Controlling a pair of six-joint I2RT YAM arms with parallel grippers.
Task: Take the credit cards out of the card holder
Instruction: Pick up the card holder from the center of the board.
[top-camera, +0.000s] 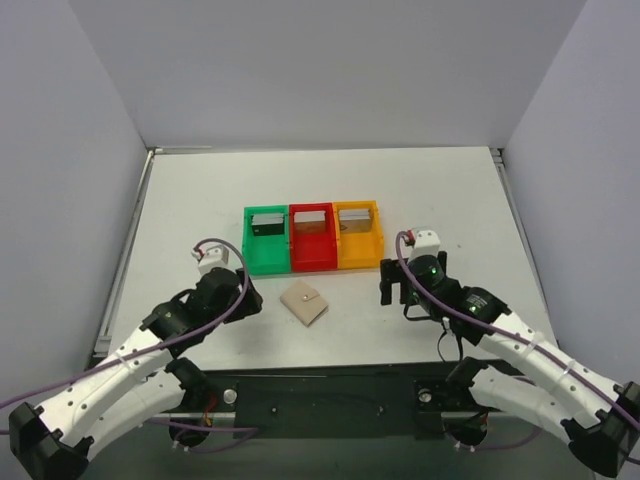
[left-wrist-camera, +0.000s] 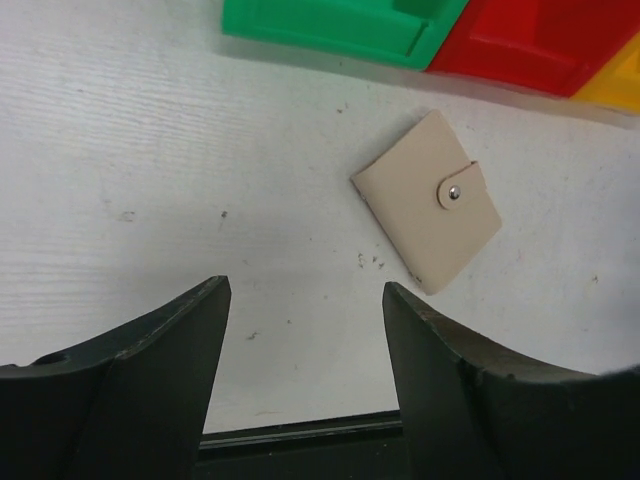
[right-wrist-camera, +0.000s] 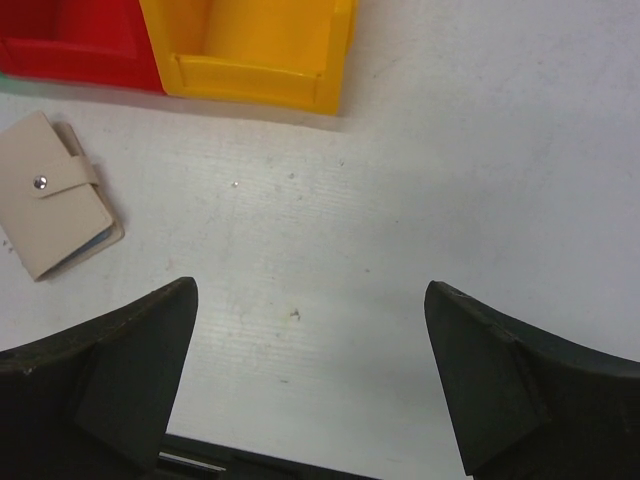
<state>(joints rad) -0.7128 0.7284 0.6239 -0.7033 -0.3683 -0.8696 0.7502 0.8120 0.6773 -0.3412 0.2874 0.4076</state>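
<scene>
The tan card holder (top-camera: 304, 302) lies flat and snapped shut on the table, in front of the red bin. It also shows in the left wrist view (left-wrist-camera: 427, 201) and in the right wrist view (right-wrist-camera: 56, 207), where a thin blue edge peeks out. No cards are visible outside it. My left gripper (top-camera: 243, 297) is open and empty, to the left of the holder (left-wrist-camera: 305, 290). My right gripper (top-camera: 394, 290) is open and empty, to the right of it (right-wrist-camera: 310, 295).
A green bin (top-camera: 266, 241), a red bin (top-camera: 312, 238) and an orange bin (top-camera: 358, 234) stand side by side behind the holder, each with a grey object inside. The table's dark front edge (top-camera: 320, 372) lies near both grippers.
</scene>
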